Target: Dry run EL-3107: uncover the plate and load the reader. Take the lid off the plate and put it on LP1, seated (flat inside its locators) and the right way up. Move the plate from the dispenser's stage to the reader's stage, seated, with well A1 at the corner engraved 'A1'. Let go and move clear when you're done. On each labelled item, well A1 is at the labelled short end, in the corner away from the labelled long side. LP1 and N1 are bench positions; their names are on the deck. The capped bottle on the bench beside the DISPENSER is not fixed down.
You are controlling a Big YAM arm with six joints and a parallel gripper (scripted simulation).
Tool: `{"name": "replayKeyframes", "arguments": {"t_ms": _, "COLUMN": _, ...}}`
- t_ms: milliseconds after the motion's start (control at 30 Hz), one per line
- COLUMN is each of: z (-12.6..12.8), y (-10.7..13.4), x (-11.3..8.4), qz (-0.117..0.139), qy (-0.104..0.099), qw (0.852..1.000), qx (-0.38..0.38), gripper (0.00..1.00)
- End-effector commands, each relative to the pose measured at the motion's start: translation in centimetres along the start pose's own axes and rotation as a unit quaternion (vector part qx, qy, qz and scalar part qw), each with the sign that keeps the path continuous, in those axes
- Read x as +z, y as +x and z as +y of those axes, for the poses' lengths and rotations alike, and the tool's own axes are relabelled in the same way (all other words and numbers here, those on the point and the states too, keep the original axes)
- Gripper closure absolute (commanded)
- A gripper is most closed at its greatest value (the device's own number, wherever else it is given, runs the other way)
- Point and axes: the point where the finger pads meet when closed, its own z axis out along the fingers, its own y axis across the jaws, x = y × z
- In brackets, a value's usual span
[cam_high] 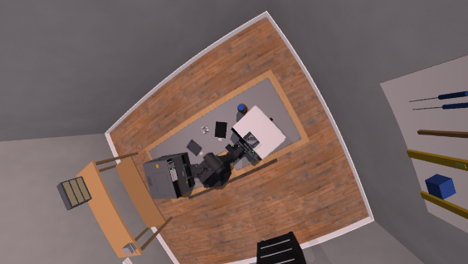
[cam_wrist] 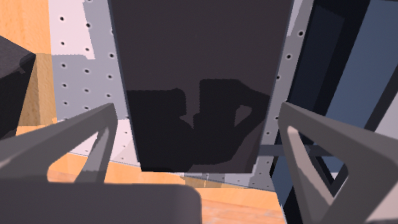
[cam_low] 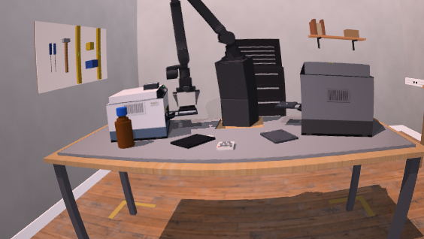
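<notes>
My hand [cam_low: 186, 102] is wide open, holding nothing, hanging just above the dark lid [cam_wrist: 197, 75], fingers either side.

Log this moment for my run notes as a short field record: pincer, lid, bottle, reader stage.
pincer: open, holding nothing, poised above the dispenser's stage
lidded plate: dark lid on, lying between the spread fingers in the wrist view, untouched
bottle: upright, blue cap, on the bench beside the dispenser
reader stage: extended, nothing on it
</notes>
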Motion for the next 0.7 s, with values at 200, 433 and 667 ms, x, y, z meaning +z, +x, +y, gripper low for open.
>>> {"name": "replayKeyframes", "arguments": {"t_ms": 200, "z": 0.2, "y": -0.3, "x": 0.3, "qz": 0.0, "qy": -0.001, "qw": 1.0, "qx": 0.001, "gripper": 0.0}}
{"name": "replayKeyframes", "arguments": {"t_ms": 433, "z": 0.5, "y": -0.3, "x": 0.6, "qz": 0.0, "qy": -0.003, "qw": 1.0, "qx": 0.001, "gripper": 0.0}}
{"name": "replayKeyframes", "arguments": {"t_ms": 667, "z": -0.2, "y": -0.4, "x": 0.3, "qz": 0.0, "qy": 0.007, "qw": 1.0, "qx": 0.0, "gripper": 0.0}}
